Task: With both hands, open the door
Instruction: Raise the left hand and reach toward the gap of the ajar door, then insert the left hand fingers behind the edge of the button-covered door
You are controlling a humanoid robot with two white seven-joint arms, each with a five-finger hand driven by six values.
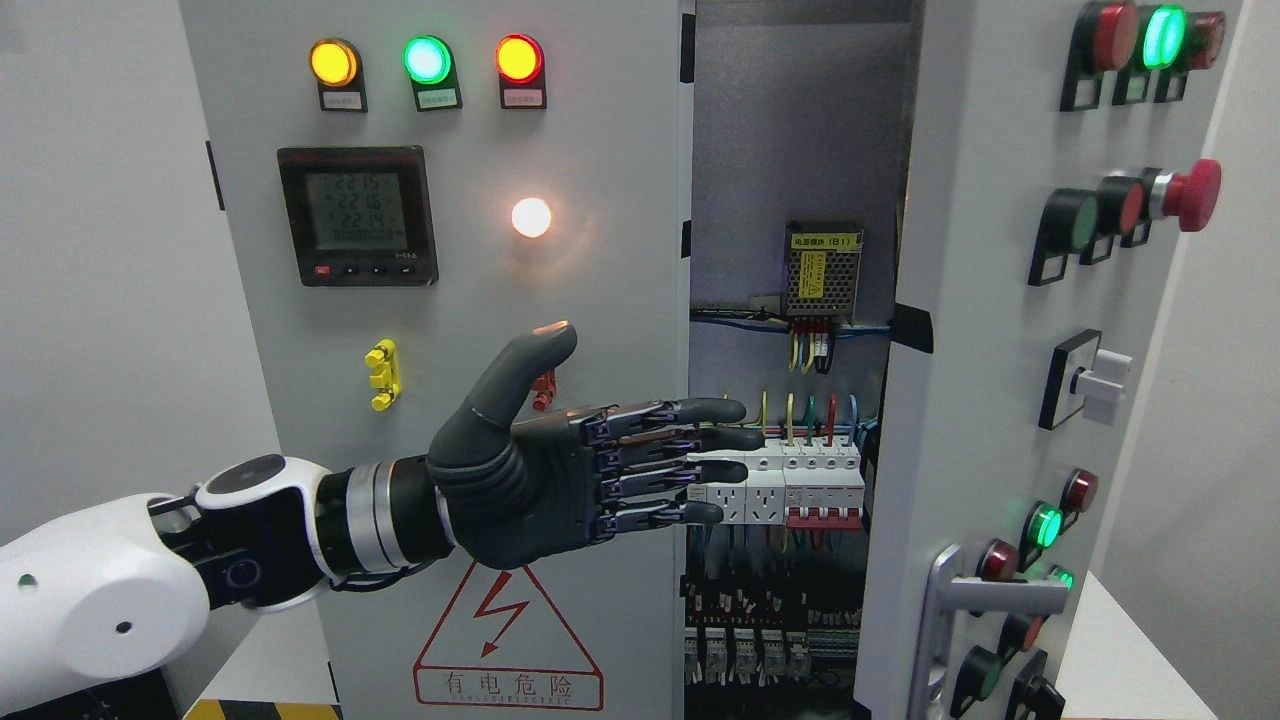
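The left hand (560, 470) reaches in from the lower left, palm flat, fingers (700, 440) straight and close together, thumb raised, holding nothing. Its fingertips sit in the gap beside the left cabinet door (450, 300). The right cabinet door (1000, 400) stands swung open, exposing circuit breakers (800, 485).

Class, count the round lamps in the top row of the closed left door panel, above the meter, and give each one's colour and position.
3, in one row on the left door panel: yellow lamp leftmost, green lamp in the middle, red lamp rightmost. None appears hidden.
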